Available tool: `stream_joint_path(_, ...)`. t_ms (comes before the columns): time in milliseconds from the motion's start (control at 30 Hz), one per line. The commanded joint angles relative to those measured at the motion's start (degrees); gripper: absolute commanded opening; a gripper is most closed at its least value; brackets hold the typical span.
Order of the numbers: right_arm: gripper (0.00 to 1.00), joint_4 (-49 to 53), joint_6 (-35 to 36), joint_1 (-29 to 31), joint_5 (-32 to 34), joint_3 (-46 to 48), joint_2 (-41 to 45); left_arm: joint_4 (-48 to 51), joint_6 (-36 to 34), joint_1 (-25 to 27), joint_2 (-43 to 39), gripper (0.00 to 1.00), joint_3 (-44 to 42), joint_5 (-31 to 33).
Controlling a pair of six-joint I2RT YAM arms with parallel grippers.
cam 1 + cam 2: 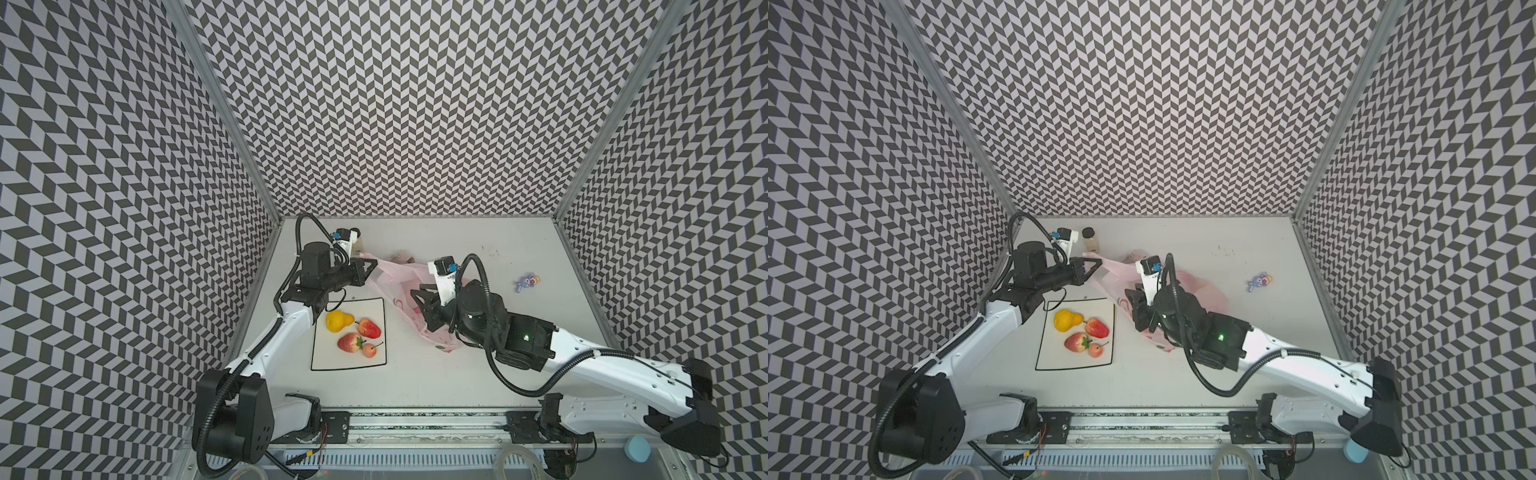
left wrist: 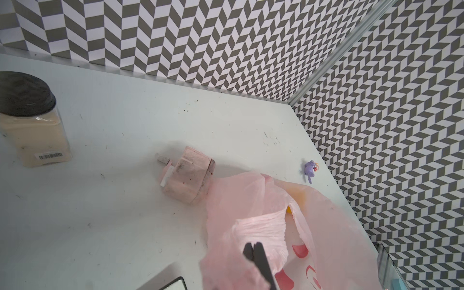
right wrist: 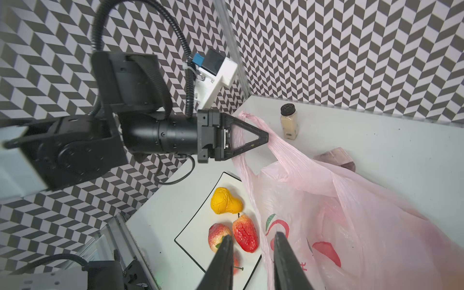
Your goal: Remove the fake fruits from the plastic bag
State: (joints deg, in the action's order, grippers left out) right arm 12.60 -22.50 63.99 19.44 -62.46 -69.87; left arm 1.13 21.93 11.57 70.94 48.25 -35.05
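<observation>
Right wrist view, task partly done: four fake fruits (image 3: 244,233) lie on the plate (image 3: 194,226) just beyond my right jaws: a yellow pear (image 3: 226,200), two strawberries (image 3: 218,236) and a peach-coloured fruit (image 1: 370,351). The plastic bag (image 3: 351,200) sprawls on the surface (image 3: 376,140) beside and under those jaws. Left wrist view shows an orange fruit (image 2: 297,200) through the film beyond my left jaws, so I judge that at least one fruit remains inside; any others are hidden. My left jaws are pressed together on a bag handle (image 3: 247,116), holding it raised off the surface, with the left forearm level and pointing toward my right arm. My right jaws stand apart with a clear gap, clamping nothing visible. That arm reaches across over the bag, wrist pitched down toward the bag's edge by the plate.
</observation>
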Motion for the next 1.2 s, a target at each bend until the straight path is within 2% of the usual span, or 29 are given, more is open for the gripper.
stream_joint_path(0, 0.24, 6.3, -4.5, -1.0, 0.2, -3.6, -4.3, -2.2, 2.2, 1.9, -2.9, 0.00, -1.4, 2.1)
stream_joint_path(100, 0.20, 11.4, -6.3, -2.3, 0.2, -6.0, -8.6, -2.0, 3.2, 3.5, -5.2, 0.00, -2.6, 3.6)
stream_joint_path(200, 0.20, 14.8, -9.6, -3.1, 1.7, -5.8, -11.2, -2.0, 4.4, 4.7, -7.6, 0.00, -3.8, 5.3)
stream_joint_path(400, 0.20, 9.1, -11.6, -5.5, -1.7, -2.0, -15.2, -3.4, 7.4, 7.5, -11.3, 0.00, -6.9, 7.1)
stream_joint_path(533, 0.21, 5.6, -12.4, -8.0, -6.2, -2.3, -20.5, -3.3, 8.6, 9.4, -12.7, 0.00, -8.1, 8.6)
stream_joint_path(700, 0.22, 6.0, -12.6, -10.5, -10.2, -4.3, -28.2, -3.0, 9.4, 10.7, -14.3, 0.00, -8.6, 10.1)
stream_joint_path(800, 0.23, 7.6, -13.0, -10.9, -5.1, -4.0, -30.1, -2.0, 9.5, 11.0, -15.3, 0.00, -8.3, 11.1)
stream_joint_path(933, 0.33, 10.7, -12.3, -12.1, 6.0, -1.9, -29.1, -1.0, 9.9, 11.1, -17.3, 0.00, -8.5, 12.7)
stream_joint_path(1033, 0.40, 12.3, -9.6, -14.4, 10.9, -0.3, -26.3, -0.6, 10.5, 11.2, -18.7, 0.00, -9.4, 13.3)
stream_joint_path(1167, 0.53, 13.5, -4.9, -17.7, 16.2, 1.8, -21.2, -1.0, 11.3, 13.0, -20.3, 0.00, -11.8, 14.2)
